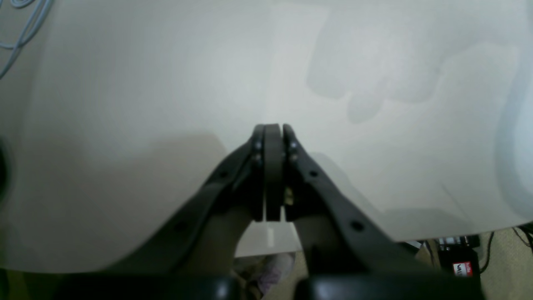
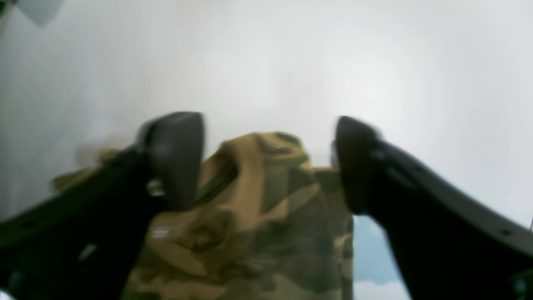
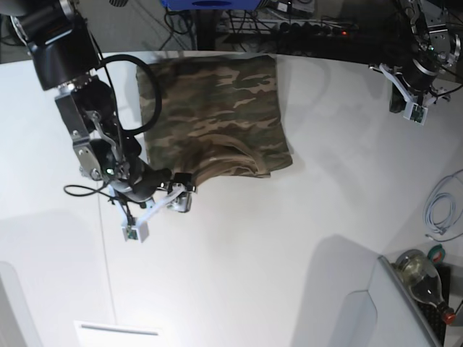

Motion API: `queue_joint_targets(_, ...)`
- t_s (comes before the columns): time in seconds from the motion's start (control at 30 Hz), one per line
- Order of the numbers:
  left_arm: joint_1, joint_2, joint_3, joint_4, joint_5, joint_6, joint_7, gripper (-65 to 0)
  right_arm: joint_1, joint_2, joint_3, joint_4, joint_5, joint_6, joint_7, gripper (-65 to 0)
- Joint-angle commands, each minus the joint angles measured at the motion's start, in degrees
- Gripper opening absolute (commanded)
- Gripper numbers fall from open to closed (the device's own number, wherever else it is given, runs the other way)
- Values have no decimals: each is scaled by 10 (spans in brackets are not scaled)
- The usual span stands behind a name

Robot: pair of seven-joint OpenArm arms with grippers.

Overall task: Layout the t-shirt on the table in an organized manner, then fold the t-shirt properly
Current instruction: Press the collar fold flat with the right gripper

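Observation:
The camouflage t-shirt (image 3: 213, 116) lies folded into a rough rectangle at the far middle of the white table (image 3: 289, 238). My right gripper (image 3: 181, 189) is at the shirt's near left corner. In the right wrist view it (image 2: 268, 162) is open, with bunched tan and olive fabric (image 2: 266, 200) between its fingers (image 2: 175, 158), not clamped. My left gripper (image 3: 396, 100) is at the far right of the table, well away from the shirt. In the left wrist view it (image 1: 272, 129) is shut and empty above bare table (image 1: 166, 83).
A coiled grey cable (image 3: 441, 210) lies at the table's right edge, and a bottle (image 3: 419, 271) stands below the table's near right corner. Cables and a power strip (image 3: 311, 29) run behind the far edge. A thin seam line (image 3: 108, 253) crosses the table on the left.

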Motion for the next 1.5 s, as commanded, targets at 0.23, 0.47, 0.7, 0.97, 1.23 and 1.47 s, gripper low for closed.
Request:
queue_joint_targets(0.23, 0, -9, -3, 8, -5, 1, -11, -650, 48, 1, -45, -56, 2, 2, 10, -182)
queue_joint_targets(0.47, -3, -12, -3, -29, -5, 1, -13, -650, 46, 1, -44, -56, 4, 2, 10, -603)
queue_joint_targets(0.7, -12, -12, -3, -37, -5, 1, -14, -650, 34, 1, -43, -36, 4, 2, 10, -648)
queue_joint_targets(0.97, -13, -12, -3, -35, -5, 1, -14, -650, 30, 1, -43, -13, 4, 1, 10, -362)
queue_joint_targets(1.23, -13, -12, -3, -37, -5, 1, -14, -650, 39, 1, -44, -47, 4, 1, 10, -93)
queue_joint_targets(1.47, -13, -12, -3, -38, -5, 1, -14, -650, 37, 0, -44, -54, 4, 1, 10, -279)
